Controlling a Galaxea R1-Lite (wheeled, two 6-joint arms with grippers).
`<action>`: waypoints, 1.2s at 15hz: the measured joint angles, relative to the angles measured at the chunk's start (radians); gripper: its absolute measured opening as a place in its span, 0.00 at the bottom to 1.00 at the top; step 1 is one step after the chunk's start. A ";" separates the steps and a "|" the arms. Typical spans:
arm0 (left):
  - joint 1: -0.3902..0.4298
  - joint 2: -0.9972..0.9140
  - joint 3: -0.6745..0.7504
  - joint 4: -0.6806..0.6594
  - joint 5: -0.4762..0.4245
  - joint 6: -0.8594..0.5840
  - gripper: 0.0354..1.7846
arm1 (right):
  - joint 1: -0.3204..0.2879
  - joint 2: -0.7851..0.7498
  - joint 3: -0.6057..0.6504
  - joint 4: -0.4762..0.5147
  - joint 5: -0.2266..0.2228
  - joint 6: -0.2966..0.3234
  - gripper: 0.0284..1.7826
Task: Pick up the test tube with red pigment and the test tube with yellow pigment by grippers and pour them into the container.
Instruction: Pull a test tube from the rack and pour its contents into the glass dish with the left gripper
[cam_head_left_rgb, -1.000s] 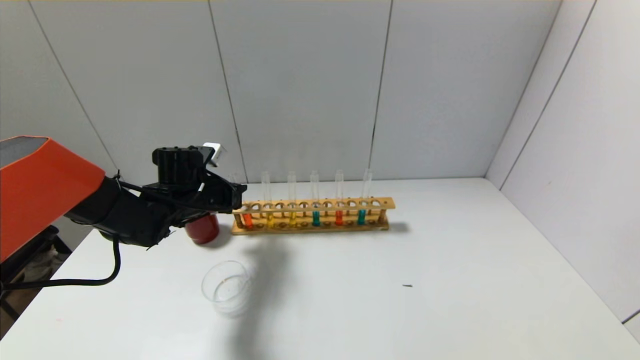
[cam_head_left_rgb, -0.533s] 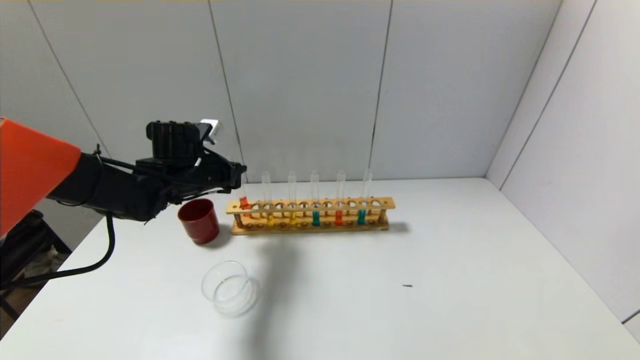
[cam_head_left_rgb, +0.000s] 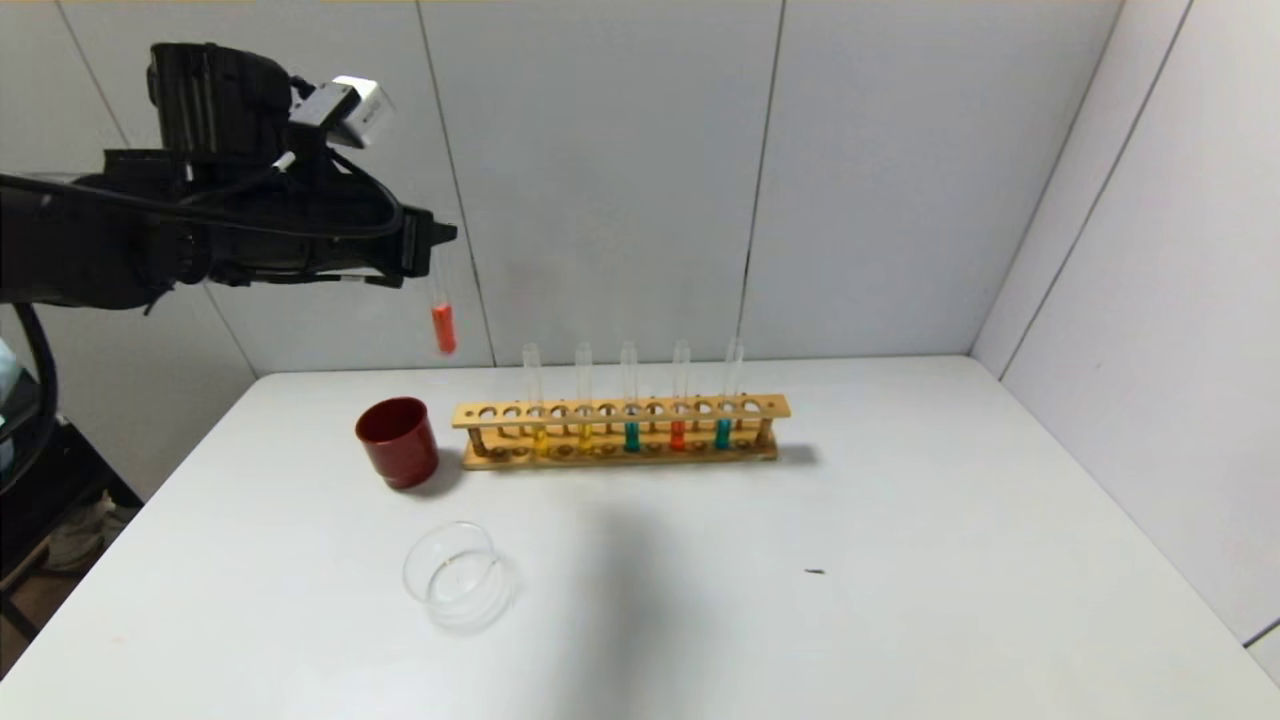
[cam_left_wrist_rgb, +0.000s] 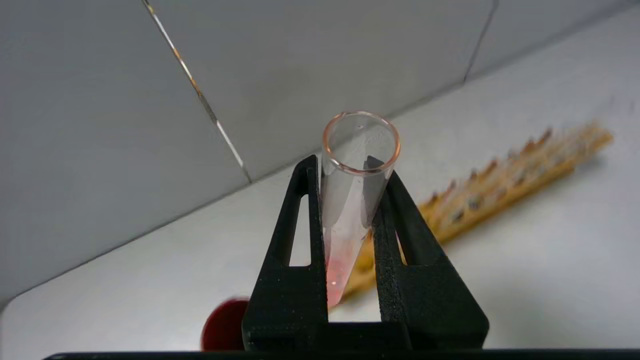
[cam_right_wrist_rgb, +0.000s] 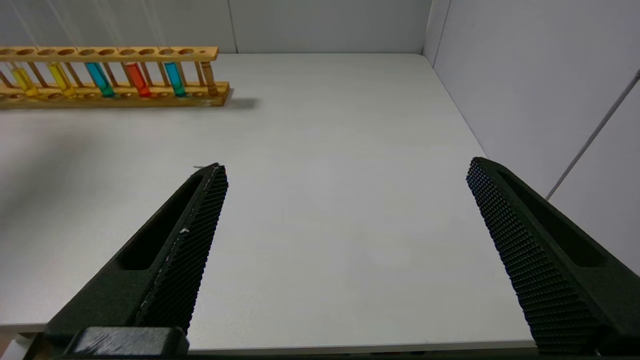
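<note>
Hanging high over the desk's (cam_head_left_rgb: 900, 560) left end, the left hand (cam_head_left_rgb: 432, 238) is clamped on the test tube with red pigment (cam_head_left_rgb: 443, 325), which dangles roughly upright in the air, above and between the dark red cup (cam_head_left_rgb: 398, 441) and the wooden rack (cam_head_left_rgb: 620, 431). The left wrist view shows the grip closest: both fingers (cam_left_wrist_rgb: 300, 235) pinch the glass just below its open rim. Lower down and nearer the robot, the container (cam_head_left_rgb: 455, 575) sits on the desk, apart from everything. Moving right, the test tube with yellow pigment (cam_head_left_rgb: 539, 440) stands in the rack beside another yellow, then teal, red, teal. Off to the right, the right hand (cam_right_wrist_rgb: 345, 172), unseen from the head, shows only in its own wrist view: fingers spread wide above bare desk.
</note>
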 joint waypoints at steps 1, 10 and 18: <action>0.008 -0.029 0.041 0.018 -0.014 0.061 0.16 | 0.000 0.000 0.000 0.000 0.000 0.000 0.98; 0.107 -0.111 0.384 0.006 -0.196 0.638 0.16 | 0.000 0.000 0.000 0.000 0.000 0.000 0.98; 0.181 -0.063 0.579 -0.085 -0.253 1.179 0.16 | 0.000 0.000 0.000 0.000 0.000 0.000 0.98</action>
